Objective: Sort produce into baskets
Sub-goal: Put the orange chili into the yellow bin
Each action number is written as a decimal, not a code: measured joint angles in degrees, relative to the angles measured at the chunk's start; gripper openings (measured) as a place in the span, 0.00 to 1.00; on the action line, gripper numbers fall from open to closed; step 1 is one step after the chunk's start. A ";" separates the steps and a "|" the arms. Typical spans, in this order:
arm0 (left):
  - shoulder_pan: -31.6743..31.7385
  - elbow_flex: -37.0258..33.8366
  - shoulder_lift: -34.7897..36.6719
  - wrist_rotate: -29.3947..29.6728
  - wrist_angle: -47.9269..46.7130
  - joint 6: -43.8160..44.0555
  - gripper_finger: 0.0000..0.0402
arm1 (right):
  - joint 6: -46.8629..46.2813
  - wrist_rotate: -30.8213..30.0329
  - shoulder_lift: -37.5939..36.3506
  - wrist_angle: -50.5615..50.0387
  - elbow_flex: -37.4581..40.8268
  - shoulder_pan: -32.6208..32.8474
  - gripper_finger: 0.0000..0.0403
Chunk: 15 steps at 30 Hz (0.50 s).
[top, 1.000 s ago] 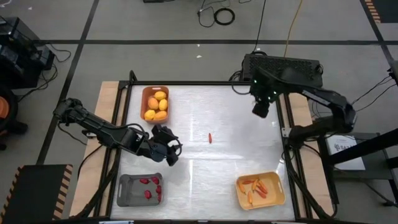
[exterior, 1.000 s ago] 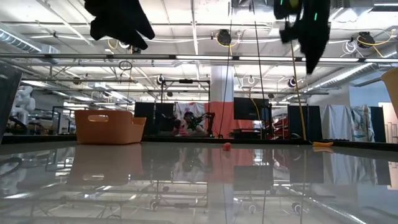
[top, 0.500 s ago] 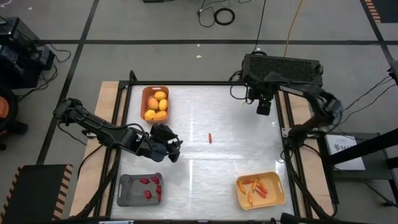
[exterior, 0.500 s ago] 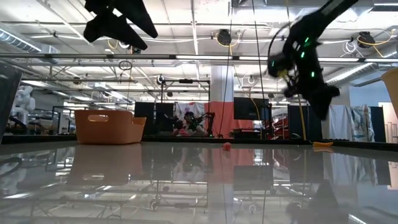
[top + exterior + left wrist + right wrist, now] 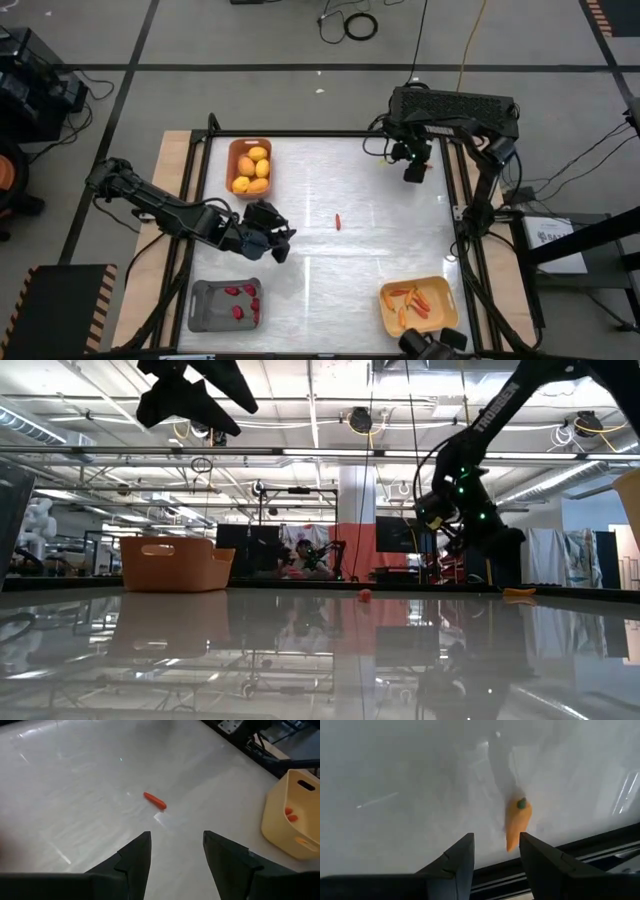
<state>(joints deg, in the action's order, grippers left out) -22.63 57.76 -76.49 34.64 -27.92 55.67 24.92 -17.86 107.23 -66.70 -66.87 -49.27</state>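
A red chilli point(image 5: 338, 221) lies alone on the table's middle; it also shows in the left wrist view point(image 5: 155, 800) and the low view point(image 5: 365, 595). An orange carrot point(image 5: 517, 822) lies flat by the table's far right edge, and shows in the low view point(image 5: 518, 592). My left gripper point(image 5: 277, 241) is open and empty, held high left of the chilli, its fingers point(image 5: 134, 860) pointing toward it. My right gripper point(image 5: 412, 167) is open and empty above the carrot. The orange-brown tray point(image 5: 250, 167) holds mangoes, the grey tray point(image 5: 225, 305) chillies, the yellow tray point(image 5: 418, 306) carrots.
The table top between the three trays is shiny. A dark frame rail point(image 5: 455, 200) runs along the table's right edge, close to the carrot. The yellow tray's wall point(image 5: 280, 815) shows in the left wrist view beyond the chilli.
My right gripper has come down from high above the far right corner to a lower height over the table, its arm folding back. My left gripper has stayed about where it was.
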 joint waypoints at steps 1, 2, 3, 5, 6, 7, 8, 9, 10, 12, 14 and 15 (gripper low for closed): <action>0.00 0.00 0.00 -0.27 0.00 0.44 0.47 | 0.14 -0.04 0.48 0.00 0.00 -0.38 0.37; 0.00 0.00 0.00 -0.39 -0.02 0.94 0.47 | 0.24 -0.05 1.00 0.06 -0.02 -0.72 0.37; 0.00 0.00 0.00 -0.43 -0.02 1.02 0.47 | 0.39 -0.08 1.51 0.41 0.00 -1.07 0.37; -0.04 0.00 0.00 -0.51 -0.02 1.02 0.47 | 0.40 -0.26 2.17 1.43 0.00 -1.72 0.37; -0.04 0.00 0.00 -0.51 -0.02 1.02 0.47 | 0.42 -0.35 2.38 1.91 0.00 -2.05 0.37; -0.04 0.00 0.00 -0.51 -0.01 1.00 0.47 | 0.67 -1.14 2.48 2.82 0.00 -2.31 0.37; -0.04 0.00 0.00 -0.51 -0.02 1.00 0.47 | 1.37 -2.44 2.49 4.19 0.00 -2.56 0.37; -0.04 0.00 0.00 -0.51 -0.02 1.00 0.47 | 1.73 -3.72 2.49 5.54 -0.01 -2.72 0.37; -0.04 0.00 0.00 -0.53 -0.02 1.00 0.47 | 1.71 -4.53 2.49 6.28 -0.04 -2.92 0.37; -0.04 0.00 0.00 -0.53 -0.02 1.00 0.47 | 1.83 -3.57 2.49 5.87 -0.04 -3.35 0.37; -0.04 0.00 0.00 -0.53 -0.02 1.00 0.47 | 2.11 -1.41 2.49 5.12 -0.02 -3.68 0.37; -0.04 0.00 0.00 -0.53 -0.02 1.00 0.47 | 2.09 -1.27 2.49 5.11 -0.02 -3.67 0.37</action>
<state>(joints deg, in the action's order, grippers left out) -22.68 57.76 -76.49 34.11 -27.94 56.66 27.01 -19.13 109.71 -61.59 -66.89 -52.93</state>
